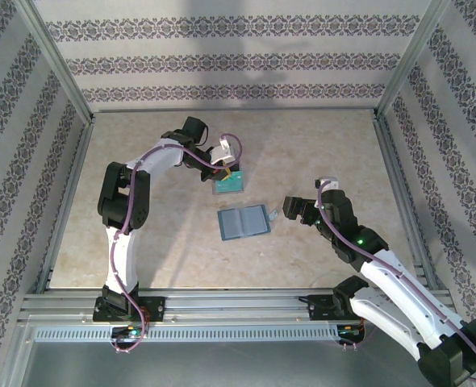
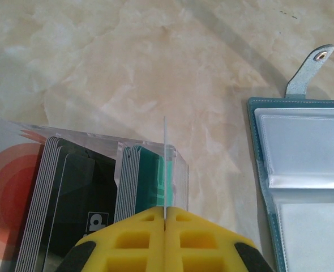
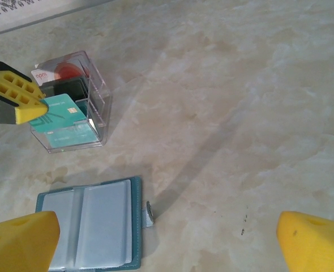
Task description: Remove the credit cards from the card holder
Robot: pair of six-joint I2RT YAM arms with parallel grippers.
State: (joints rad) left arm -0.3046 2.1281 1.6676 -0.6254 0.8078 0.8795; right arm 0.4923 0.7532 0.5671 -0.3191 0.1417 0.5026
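credit card [image 3: 62,110] pinched in left claw [image 2: 165,214] over clear box [image 3: 96,85], right claw [image 1: 289,208] released and empty

My left pincer [image 2: 165,218] ends in yellow fingers [image 2: 127,241] moulded with square hollows, black at their outer shoulders; my right pincer [image 3: 167,241] wears the same yellow pads [image 3: 20,238]; behind each pincer come black joints, white arm links [image 1: 123,258] and a purple cable [image 1: 131,211]; a green light [image 1: 359,240] glows behind the right one.
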